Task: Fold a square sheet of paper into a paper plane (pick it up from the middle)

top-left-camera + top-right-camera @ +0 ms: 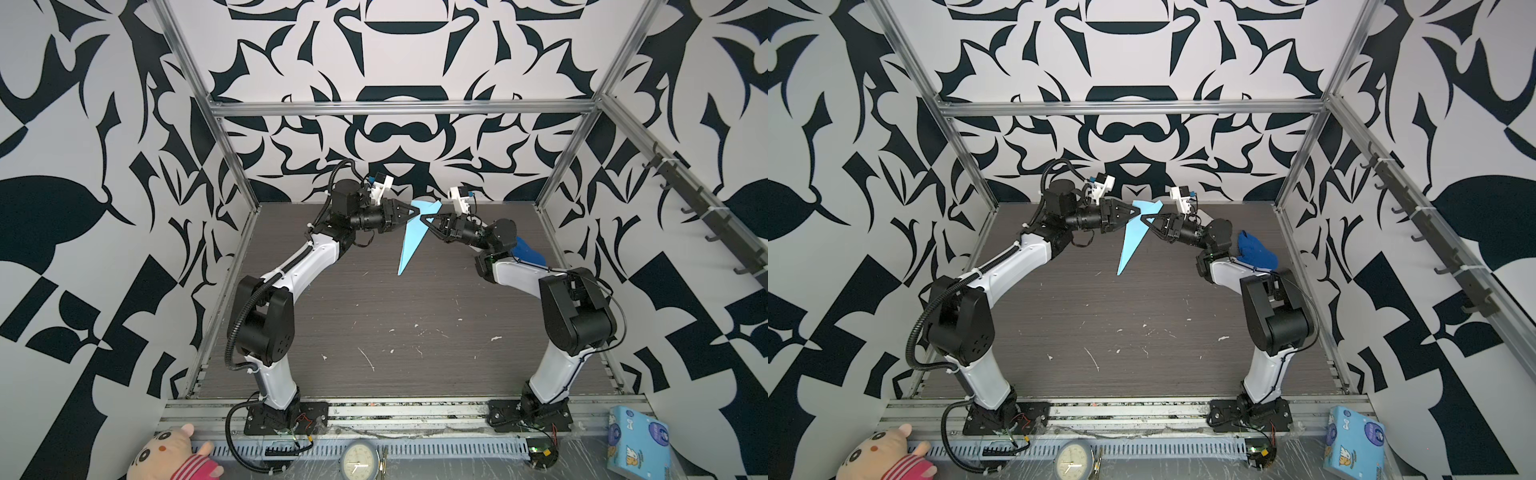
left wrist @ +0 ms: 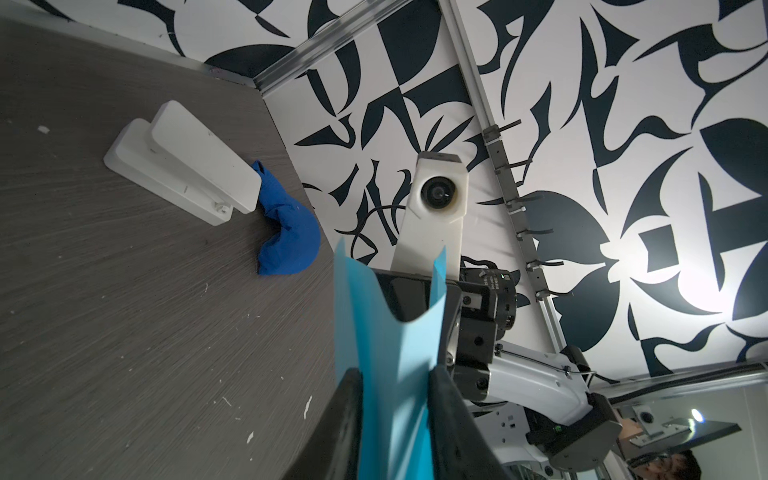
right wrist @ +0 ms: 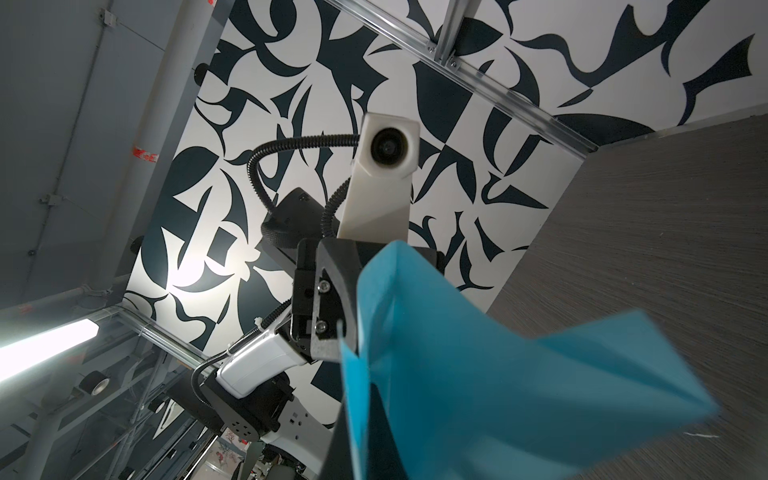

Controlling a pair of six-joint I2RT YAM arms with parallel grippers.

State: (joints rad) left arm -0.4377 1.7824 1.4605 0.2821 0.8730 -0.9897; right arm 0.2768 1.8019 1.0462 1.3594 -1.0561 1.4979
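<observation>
The folded light-blue paper plane (image 3: pixel 436 374) fills my near view, clamped in my tool (image 3: pixel 338 446), of which only one dark finger shows beside the paper. Behind the sheet the left tool (image 3: pixel 340 299) faces me, its fingertips hidden, its white wrist camera (image 3: pixel 388 145) looking back. The grey bench (image 3: pixel 644 249) meets the patterned wall (image 3: pixel 249 124).

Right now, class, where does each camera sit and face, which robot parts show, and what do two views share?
Both top views: high in front, looking down at the table; whole arms, left gripper and right gripper at the paper plane.
Left wrist: on left arm, facing the right arm; own fingers flank the plane.
Right wrist: on right arm, facing the left arm; the plane mostly hides its gripper.
Shared: the plane; each shows the other: right wrist camera, left wrist camera.
</observation>
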